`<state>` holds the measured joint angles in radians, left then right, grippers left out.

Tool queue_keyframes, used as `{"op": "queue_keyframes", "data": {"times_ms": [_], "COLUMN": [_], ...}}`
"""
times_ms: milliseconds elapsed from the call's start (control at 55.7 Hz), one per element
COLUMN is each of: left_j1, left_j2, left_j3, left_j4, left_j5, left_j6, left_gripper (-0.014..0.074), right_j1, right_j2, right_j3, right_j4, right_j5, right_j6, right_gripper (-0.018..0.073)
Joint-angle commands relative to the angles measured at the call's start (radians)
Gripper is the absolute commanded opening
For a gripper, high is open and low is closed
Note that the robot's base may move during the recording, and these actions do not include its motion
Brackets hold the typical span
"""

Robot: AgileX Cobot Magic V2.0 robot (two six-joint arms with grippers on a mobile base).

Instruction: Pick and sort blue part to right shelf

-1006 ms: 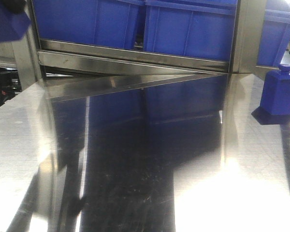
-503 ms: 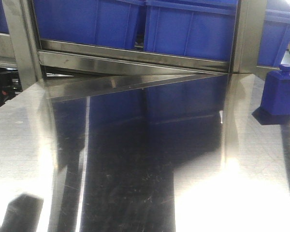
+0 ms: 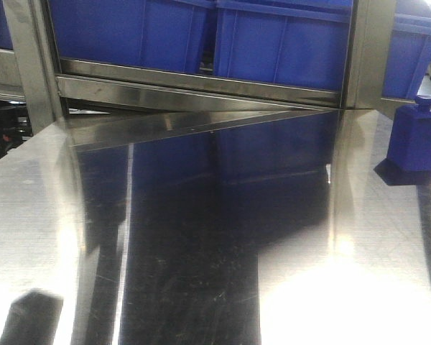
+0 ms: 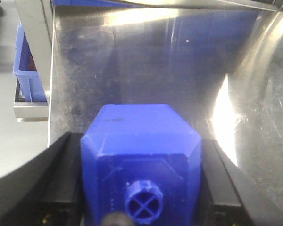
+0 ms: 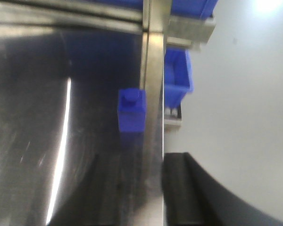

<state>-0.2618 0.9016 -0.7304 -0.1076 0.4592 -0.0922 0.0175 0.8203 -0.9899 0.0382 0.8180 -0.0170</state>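
- Showed the blue part (image 4: 141,165) pinched between the two black fingers (image 4: 61,188) of the left gripper (image 4: 139,141), one finger pressed against each side of its rectangular body.
- Presented the part's short round knob (image 4: 142,207), moulded with a cross, toward the wrist camera, with the sloped shoulders around it and the flat base pointing away.
- Carried the part over the steel worktop (image 3: 201,251), near its left edge; could not tell from the left wrist view whether the base touched the surface.
- Found a second, flanged-cap blue block (image 3: 416,136) standing upright near the far right corner of the worktop, apart from both grippers, with a dark reflection at its foot.
- Placed that block just beside a steel post (image 5: 153,94) in the right wrist view, with a blue bin (image 5: 177,70) beyond the worktop's right edge.
- Caught both black fingers (image 5: 193,197) of the right gripper (image 5: 151,183) at the bottom of the right wrist view, spread apart.
- Lined the far edge of the worktop with a steel-framed shelf (image 3: 201,83) bearing deep blue bins (image 3: 273,50) side by side.
- Registered a dark blurred shape (image 3: 32,316) at the near left corner of the worktop in the front view, too indistinct to name.
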Motion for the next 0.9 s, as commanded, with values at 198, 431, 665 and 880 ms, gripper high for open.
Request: {"op": "queue_keyframes", "data": {"times_ms": [198,431,665,880], "left_j1": [-0.006,-0.006,-0.006,-0.006], "left_j2": [-0.013,-0.013,-0.013,-0.013], "left_j3": [-0.031,-0.031,-0.031,-0.031], "left_j4": [-0.006,-0.006,-0.006,-0.006], "left_j5": [-0.088,-0.088,-0.088,-0.088], "left_j6": [0.002,0.002,0.002,0.002], "left_gripper": [0.0354,0.0354,0.0354,0.0354], "right_j1": [0.002,0.003,0.003,0.003], "right_j2": [0.372,0.596,0.781,0.889], "right_j3": [-0.323,-0.480,-0.536,-0.536], "right_j4": [0.037,0.160,0.148,0.140], "right_j5": [0.138,0.200,0.196,0.142], "right_j6": [-0.073,-0.182,-0.192,-0.193], "right_gripper": [0.0489,0.0549,0.0589,0.0589]}}
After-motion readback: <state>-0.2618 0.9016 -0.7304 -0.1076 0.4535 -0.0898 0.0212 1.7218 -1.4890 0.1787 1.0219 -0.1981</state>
